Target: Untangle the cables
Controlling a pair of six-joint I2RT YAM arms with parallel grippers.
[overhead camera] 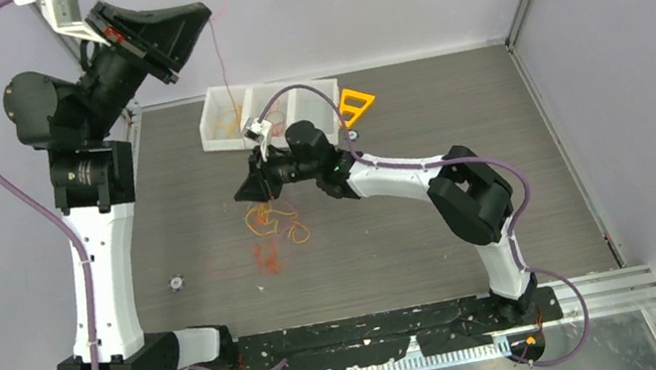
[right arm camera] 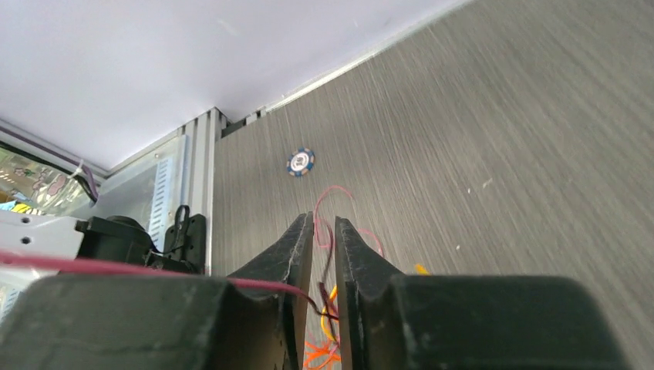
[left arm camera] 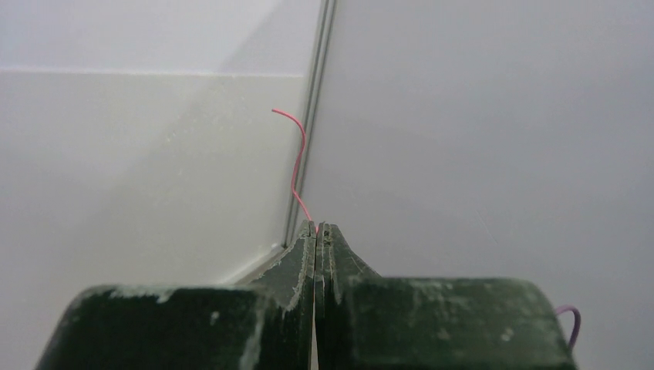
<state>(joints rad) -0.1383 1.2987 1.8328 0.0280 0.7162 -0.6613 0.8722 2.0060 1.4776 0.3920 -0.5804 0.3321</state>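
Observation:
The cables [overhead camera: 273, 226] lie as a small orange, yellow and red clump on the table's middle. My right gripper [overhead camera: 249, 190] hovers well above the clump's far edge. In the right wrist view its jaws [right arm camera: 324, 220] stand a narrow gap apart, with red and yellow strands [right arm camera: 330, 304] running through the gap. My left gripper [overhead camera: 199, 10] is raised high at the back left. It is shut [left arm camera: 316, 225] on one thin red strand [left arm camera: 297, 162], whose free end curls out past the tips. That strand [overhead camera: 223, 62] runs down toward the right gripper.
A white compartment bin [overhead camera: 223, 122] stands at the back, an orange-yellow triangle [overhead camera: 356, 103] to its right. A small blue chip [overhead camera: 176, 283] lies on the left of the table, also in the right wrist view [right arm camera: 301, 162]. Walls enclose three sides.

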